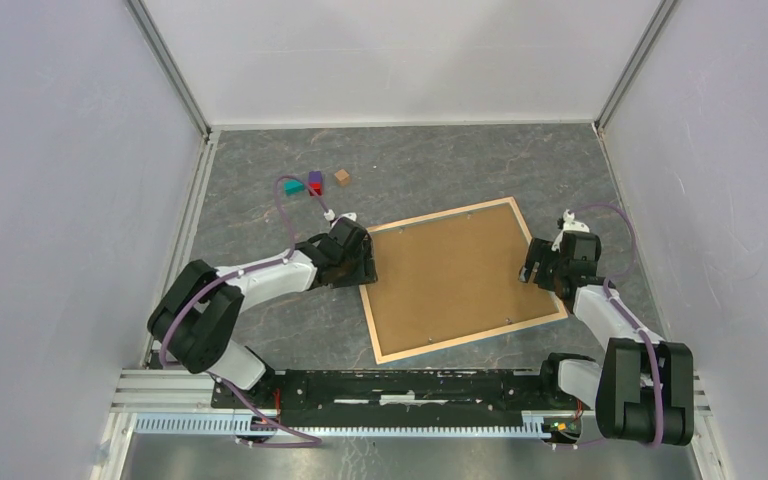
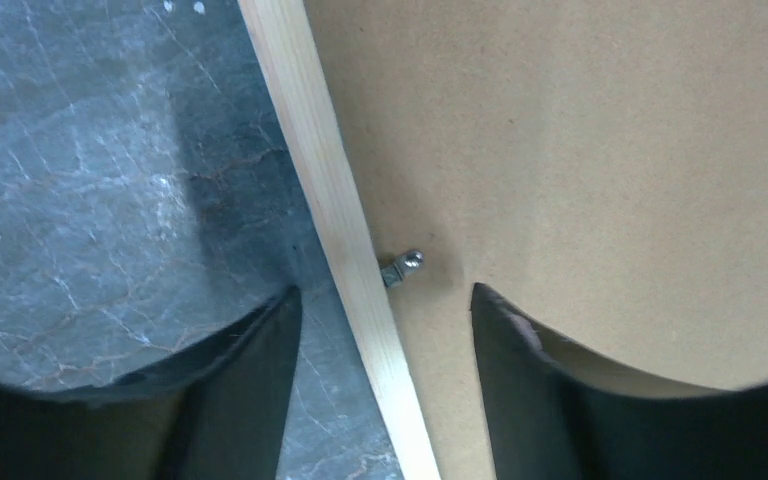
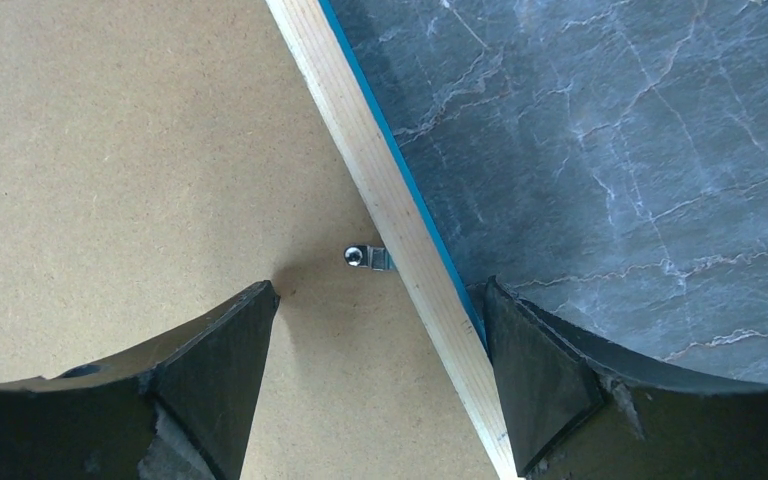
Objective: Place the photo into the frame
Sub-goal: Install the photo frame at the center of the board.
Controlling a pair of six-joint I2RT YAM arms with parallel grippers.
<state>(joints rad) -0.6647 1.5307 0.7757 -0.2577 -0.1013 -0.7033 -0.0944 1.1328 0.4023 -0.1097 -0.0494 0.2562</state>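
Observation:
The frame (image 1: 470,338) lies face down on the grey table, its pale wood back rim around a brown backing board (image 1: 455,275). The photo is hidden. My left gripper (image 1: 365,262) is open at the frame's left side. In the left wrist view its fingertips (image 2: 385,290) straddle the wood rim (image 2: 335,210) without touching it, just short of a small metal clip (image 2: 403,268). My right gripper (image 1: 530,265) is open at the right side. Its fingertips (image 3: 380,285) straddle the rim (image 3: 360,150) below another clip (image 3: 367,257), and the outer finger sits close against the blue edge.
Four small blocks lie at the back left of the table: teal (image 1: 293,186), purple, red (image 1: 315,182), and brown (image 1: 342,177). White walls close in the table on three sides. A purple cable loops from the left arm (image 1: 282,200).

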